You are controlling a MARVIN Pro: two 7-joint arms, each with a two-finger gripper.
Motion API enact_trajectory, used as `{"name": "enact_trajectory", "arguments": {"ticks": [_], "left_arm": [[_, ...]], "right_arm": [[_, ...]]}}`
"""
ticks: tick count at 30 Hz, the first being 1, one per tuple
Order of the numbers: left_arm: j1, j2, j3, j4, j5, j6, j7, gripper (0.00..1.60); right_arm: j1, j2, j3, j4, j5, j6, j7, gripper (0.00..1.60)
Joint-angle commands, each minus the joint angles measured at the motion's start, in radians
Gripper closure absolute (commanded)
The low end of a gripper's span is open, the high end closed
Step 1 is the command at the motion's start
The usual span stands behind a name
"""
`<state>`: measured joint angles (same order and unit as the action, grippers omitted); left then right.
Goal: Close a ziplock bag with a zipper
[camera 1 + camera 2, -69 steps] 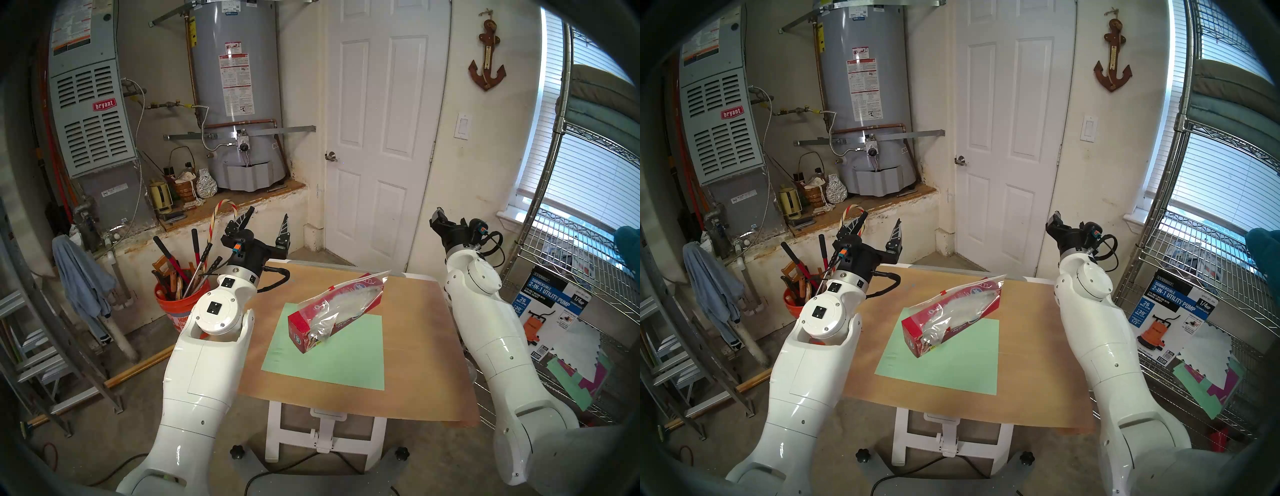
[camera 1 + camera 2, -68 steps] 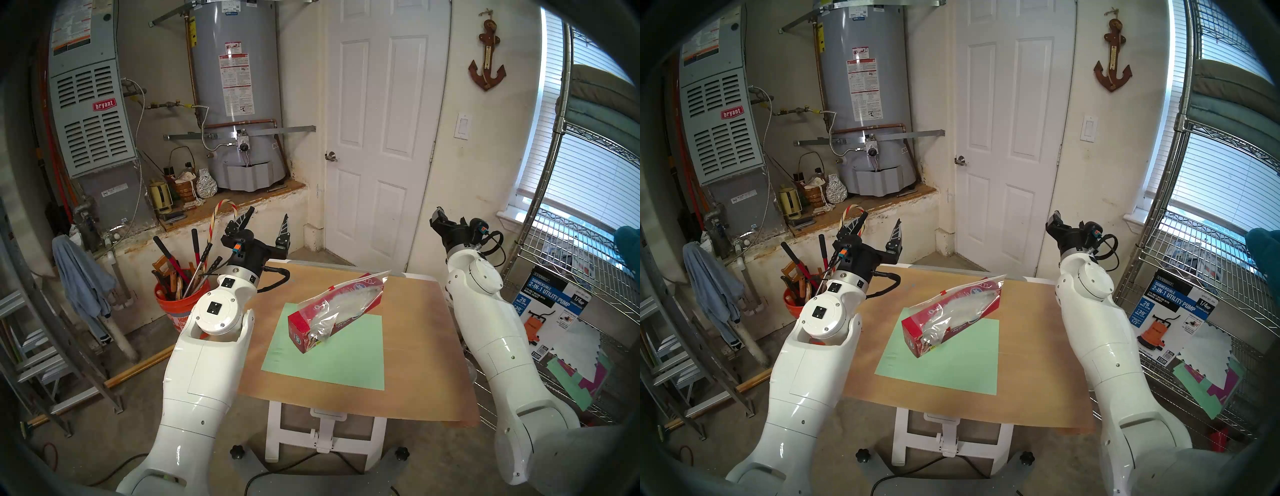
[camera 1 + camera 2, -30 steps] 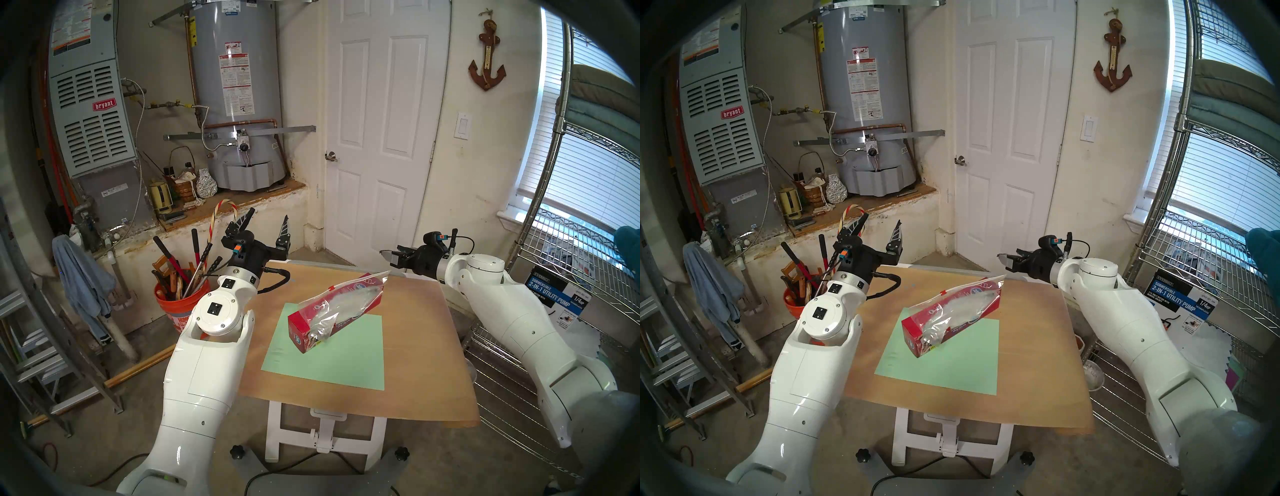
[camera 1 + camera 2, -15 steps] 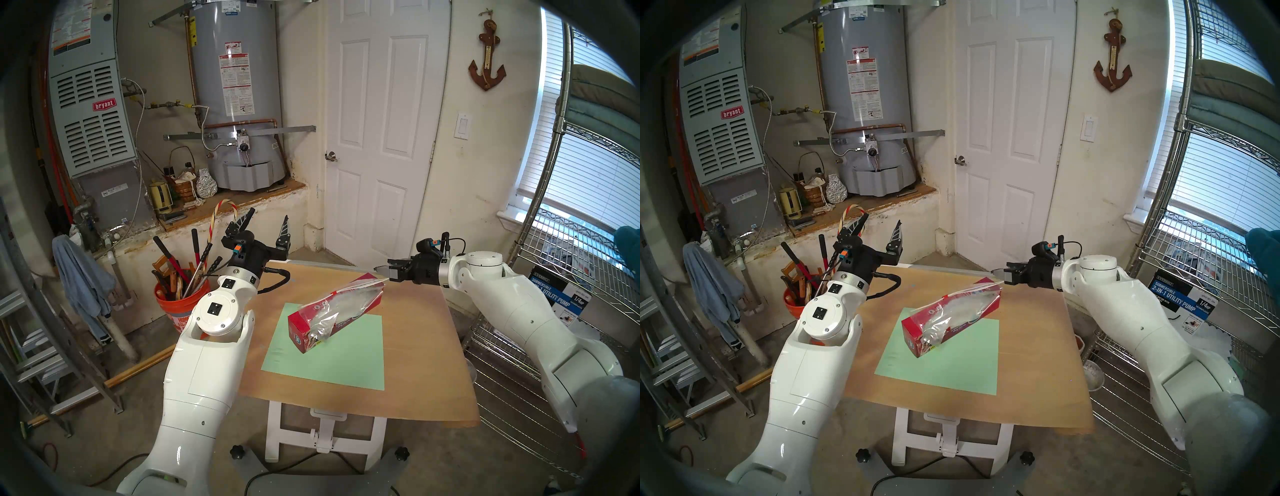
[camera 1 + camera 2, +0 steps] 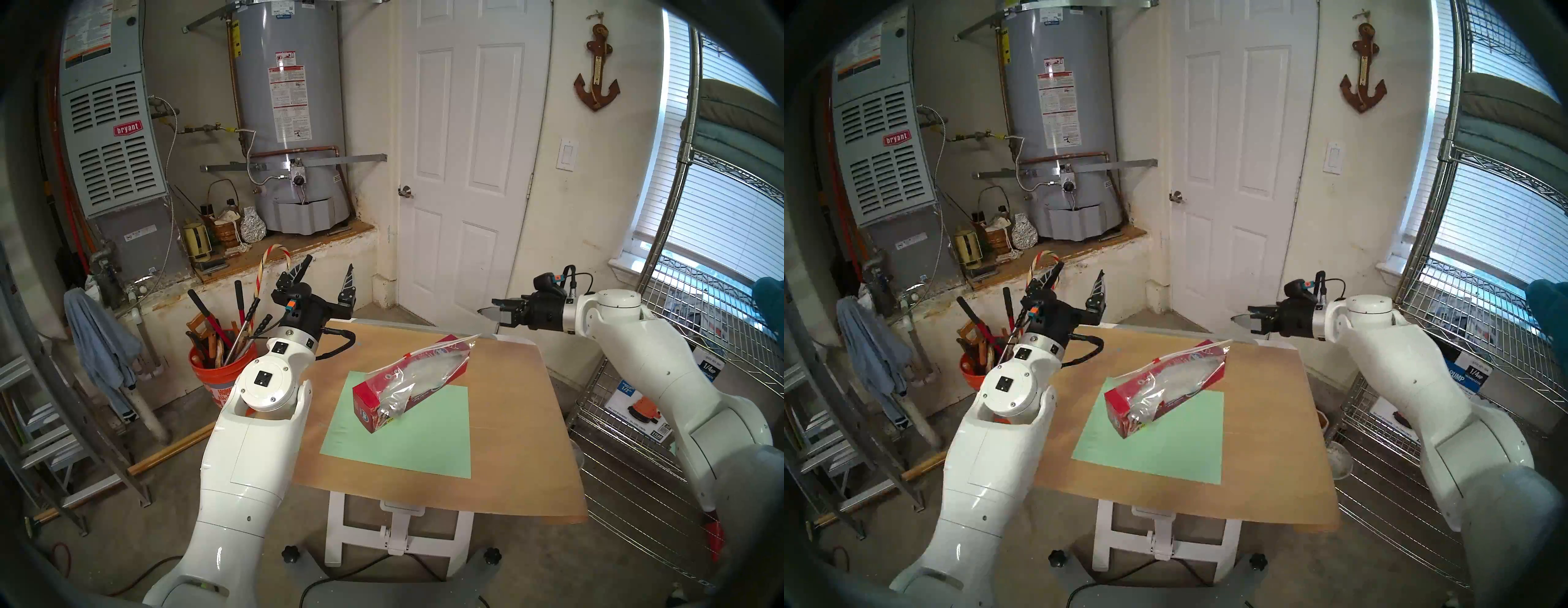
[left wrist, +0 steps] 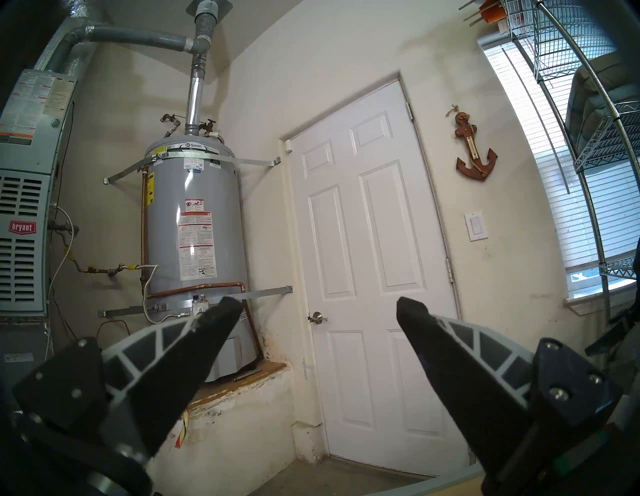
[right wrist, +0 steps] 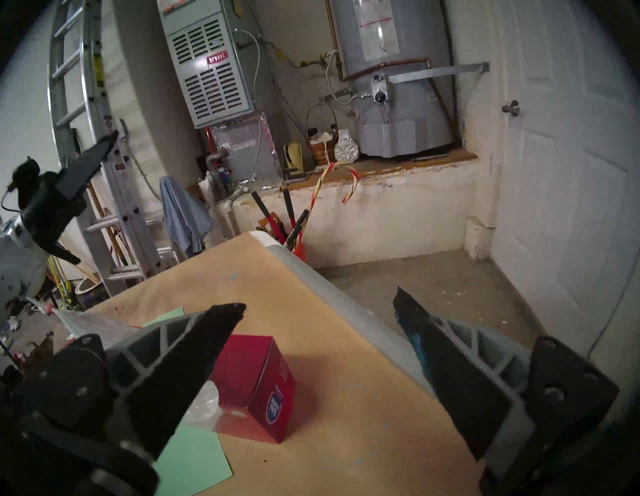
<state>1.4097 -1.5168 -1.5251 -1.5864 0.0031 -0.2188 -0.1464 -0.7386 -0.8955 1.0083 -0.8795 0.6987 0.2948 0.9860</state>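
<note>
The clear ziplock bag [image 5: 424, 368] lies over a long red box [image 5: 367, 403] on the table and shows again in the right stereo view [image 5: 1176, 373]. Its white zipper [image 5: 441, 344] runs along the raised far edge, with the red slider [image 5: 406, 353] toward the left end. My right gripper [image 5: 483, 312] hovers open above and to the right of the bag's far right corner, clear of it; the wrist view shows its fingers [image 7: 207, 332] spread over the box end [image 7: 256, 381]. My left gripper [image 5: 329, 263] stands open at the table's far left corner, pointing up, empty [image 6: 318, 303].
A green sheet [image 5: 403, 433] lies under the box on the wooden table [image 5: 509, 424]. An orange bucket of tools [image 5: 216, 373] stands left of the table. A wire shelf [image 5: 679, 382] is close to my right arm. A white door [image 5: 462, 170] is behind.
My right arm swung in from the right and dipped to the bag's far right corner, pressing the zipper edge down. It has now risen and drawn back, and the edge sprang up. Left arm unmoved.
</note>
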Motion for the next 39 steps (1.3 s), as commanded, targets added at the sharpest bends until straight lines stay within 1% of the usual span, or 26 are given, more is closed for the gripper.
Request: {"name": "enact_trajectory", "arguments": {"ticks": [1, 4, 5, 6, 8, 9, 10, 11, 12, 13, 16, 17, 18, 20, 21, 22, 23, 24, 26, 28, 29, 32, 34, 35, 38, 39], "left_arm": [[-0.012, 0.002, -0.001, -0.018, 0.001, -0.003, 0.000, 0.00], [-0.012, 0.002, -0.001, -0.018, 0.001, -0.003, 0.000, 0.00], [-0.012, 0.002, -0.001, -0.018, 0.001, -0.003, 0.000, 0.00], [-0.012, 0.002, -0.001, -0.018, 0.001, -0.003, 0.000, 0.00], [-0.012, 0.002, -0.001, -0.018, 0.001, -0.003, 0.000, 0.00], [-0.012, 0.002, -0.001, -0.019, 0.001, -0.003, 0.000, 0.00], [-0.011, 0.002, -0.001, -0.019, 0.001, -0.003, 0.000, 0.00], [-0.011, 0.002, -0.001, -0.019, 0.001, -0.003, 0.000, 0.00], [-0.011, 0.002, -0.001, -0.019, 0.001, -0.003, 0.000, 0.00], [-0.011, 0.002, -0.001, -0.019, 0.002, -0.003, 0.000, 0.00], [-0.011, 0.002, -0.001, -0.019, 0.002, -0.003, 0.000, 0.00], [-0.011, 0.002, -0.001, -0.019, 0.002, -0.003, 0.000, 0.00], [-0.011, 0.002, -0.001, -0.019, 0.002, -0.003, 0.000, 0.00], [-0.011, 0.002, -0.001, -0.019, 0.002, -0.003, 0.000, 0.00], [-0.011, 0.002, -0.002, -0.019, 0.002, -0.003, 0.000, 0.00], [-0.011, 0.002, -0.002, -0.019, 0.002, -0.002, 0.000, 0.00], [-0.011, 0.002, -0.002, -0.019, 0.002, -0.002, 0.000, 0.00], [-0.011, 0.002, -0.002, -0.019, 0.002, -0.002, 0.000, 0.00], [-0.011, 0.002, -0.002, -0.019, 0.002, -0.002, 0.000, 0.00], [-0.011, 0.002, -0.002, -0.020, 0.002, -0.002, 0.000, 0.00], [-0.011, 0.002, -0.002, -0.020, 0.002, -0.002, 0.000, 0.00], [-0.011, 0.002, -0.002, -0.019, 0.002, -0.002, 0.000, 0.00], [-0.011, 0.001, -0.002, -0.019, 0.002, -0.002, 0.000, 0.00], [-0.011, 0.001, -0.002, -0.019, 0.002, -0.002, 0.000, 0.00], [-0.011, 0.001, -0.002, -0.019, 0.002, -0.002, -0.001, 0.00], [-0.011, 0.001, -0.002, -0.019, 0.002, -0.002, -0.001, 0.00]], "right_arm": [[-0.024, 0.100, 0.007, -0.121, 0.020, -0.013, 0.129, 0.00], [-0.052, 0.123, 0.011, -0.163, 0.026, -0.025, 0.174, 0.00], [-0.049, 0.130, 0.002, -0.167, 0.024, -0.037, 0.187, 0.00], [-0.062, 0.143, 0.009, -0.193, 0.023, -0.034, 0.202, 0.00], [-0.073, 0.156, 0.014, -0.207, 0.024, -0.042, 0.217, 0.00], [-0.093, 0.169, 0.023, -0.237, 0.031, -0.038, 0.210, 0.00], [-0.101, 0.173, 0.027, -0.243, 0.033, -0.049, 0.214, 0.00], [-0.121, 0.180, 0.037, -0.273, 0.036, -0.066, 0.202, 0.00], [-0.122, 0.172, 0.039, -0.262, 0.041, -0.068, 0.207, 0.00], [-0.149, 0.176, 0.050, -0.293, 0.051, -0.070, 0.183, 0.00], [-0.180, 0.170, 0.053, -0.324, 0.053, -0.087, 0.169, 0.00], [-0.201, 0.176, 0.056, -0.354, 0.050, -0.094, 0.149, 0.00], [-0.200, 0.169, 0.052, -0.344, 0.047, -0.101, 0.157, 0.00], [-0.231, 0.182, 0.052, -0.389, 0.038, -0.107, 0.129, 0.00], [-0.229, 0.186, 0.038, -0.393, 0.016, -0.103, 0.121, 0.00], [-0.250, 0.199, 0.041, -0.427, 0.010, -0.105, 0.095, 0.00], [-0.249, 0.191, 0.035, -0.409, 0.000, -0.110, 0.084, 0.00], [-0.269, 0.195, 0.041, -0.429, -0.002, -0.110, 0.044, 0.00], [-0.263, 0.183, 0.031, -0.415, -0.024, -0.139, 0.046, 0.00], [-0.276, 0.172, 0.036, -0.430, -0.028, -0.141, 0.012, 0.00], [-0.269, 0.166, 0.029, -0.427, -0.037, -0.150, 0.025, 0.00], [-0.264, 0.154, 0.022, -0.435, -0.056, -0.156, 0.014, 0.00], [-0.261, 0.140, 0.014, -0.428, -0.078, -0.179, 0.004, 0.00], [-0.249, 0.133, 0.004, -0.417, -0.088, -0.179, 0.021, 0.00], [-0.233, 0.112, -0.007, -0.394, -0.104, -0.173, 0.017, 0.00], [-0.220, 0.101, -0.015, -0.380, -0.119, -0.185, 0.017, 0.00]]}}
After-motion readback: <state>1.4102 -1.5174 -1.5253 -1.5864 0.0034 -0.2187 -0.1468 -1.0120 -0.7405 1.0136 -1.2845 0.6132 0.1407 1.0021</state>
